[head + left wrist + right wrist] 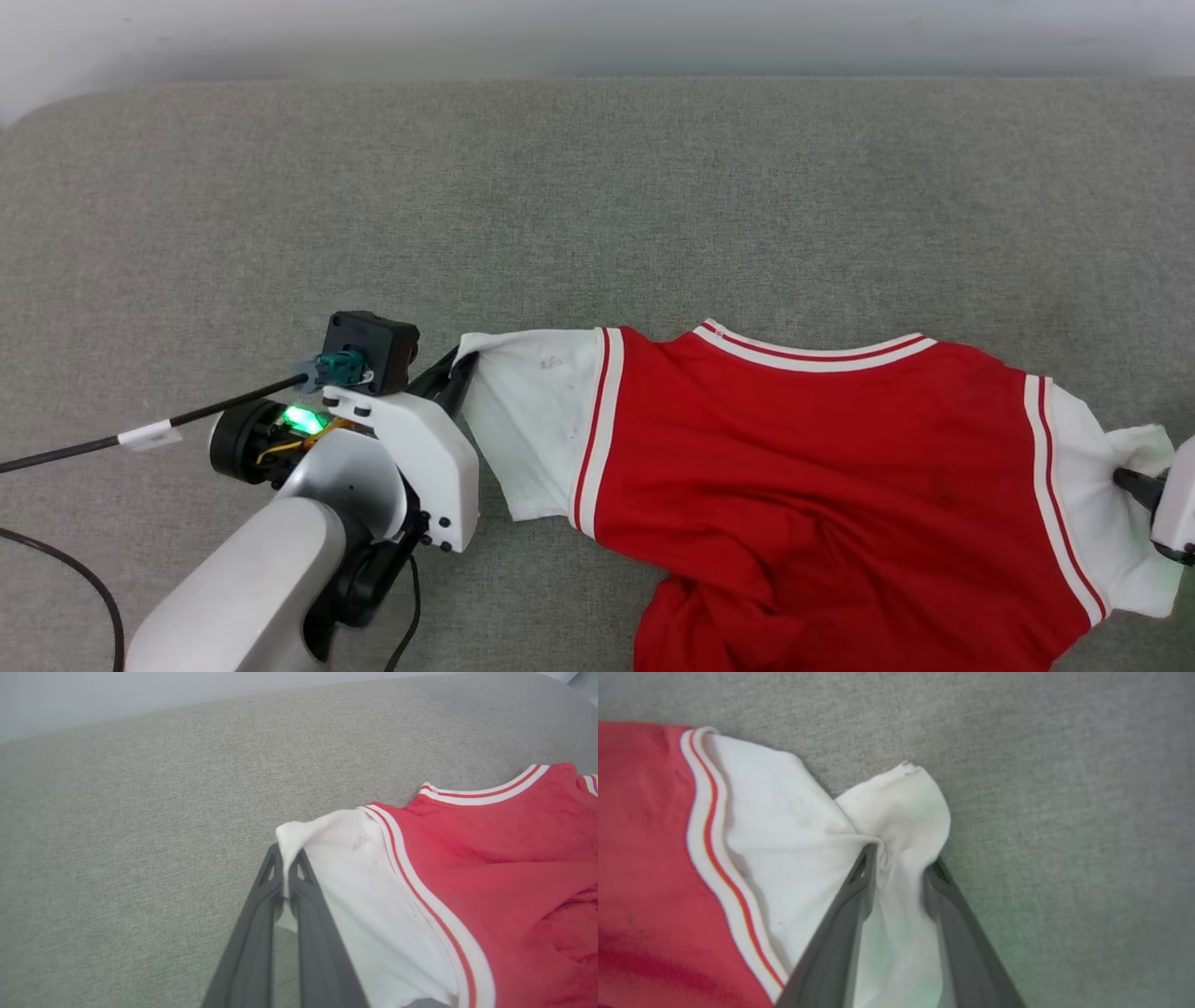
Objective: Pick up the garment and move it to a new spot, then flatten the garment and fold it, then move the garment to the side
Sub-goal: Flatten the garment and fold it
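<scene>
The garment (803, 467) lies on the grey surface (597, 187), in the lower right part of my head view, stretched sideways between my two grippers. Its plain red side is up, and the curved neck trim, white with a red line, points away from me. The red body is smooth near the neck, but it becomes wrinkled and bunched toward the bottom edge of the view. Each short sleeve is white, soft and a little stained, and it joins the red cloth along a ribbed white band with a thin red stripe. My left gripper (456, 370) is closed on the outer corner of the sleeve on my left side. In the left wrist view the two dark, flat fingers meet, and only a thin edge of white cloth is pressed between them. My right gripper (1131, 482) is closing on the other sleeve. In the right wrist view a thick bunch of white cloth fills the space between the fingers, creases run together at one fingertip, and a rounded flap of the sleeve stands above them. The surface is a rough woven textile with a fine grain. A black cable (84, 448) with a small white tag runs from my left wrist across it.
</scene>
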